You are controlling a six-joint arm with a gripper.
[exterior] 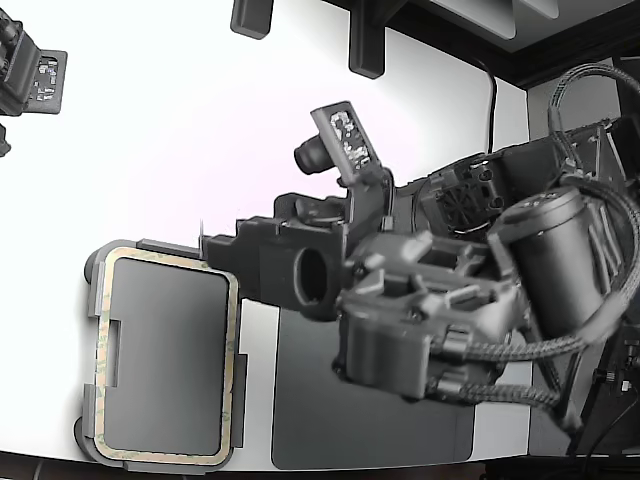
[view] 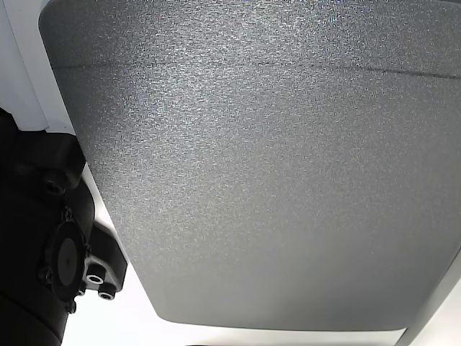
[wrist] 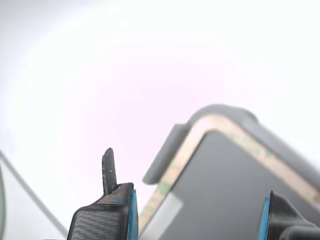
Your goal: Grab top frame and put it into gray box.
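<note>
**Operator:** At the lower left of the exterior view, what did the gray box (exterior: 92, 300) contain?

**Inspector:** It contained the top frame (exterior: 233, 340). The frame's pale mottled rim ran all the way round just inside the box wall, lying flat. The open centre of the frame exposed the darker floor of the box. The raised edge tabs of the box projected outside the rim on the sides.

**Operator:** Was the same seating confirmed in the wrist view?

**Inspector:** Yes. One rounded corner of the gray box (wrist: 227, 111) appeared right of centre, with the top frame (wrist: 240, 135) following that corner just inside the wall. A tab of the box stood just beside the rim.

**Operator:** What lay next to the box?

**Inspector:** A dark gray mat (exterior: 310, 400) lay flat on the white table (exterior: 180, 120), just to the exterior view's right of the box. The other view was filled almost entirely by the mat (view: 259, 166), textured and bare.

**Operator:** State the condition of the jaws.

**Inspector:** The gripper (wrist: 192, 212) had its jaws wide apart. One finger (wrist: 107, 215) sat at the lower left of the wrist view and the other at the lower right, with nothing between them. No contact with the frame or the box was visible. In the exterior view the gripper (exterior: 215, 245) was at the upper right corner of the box; its height over the box could not be judged.

**Operator:** Anything else on the table?

**Inspector:** A camera unit (exterior: 30, 75) stood at the upper left of the exterior view.
</note>
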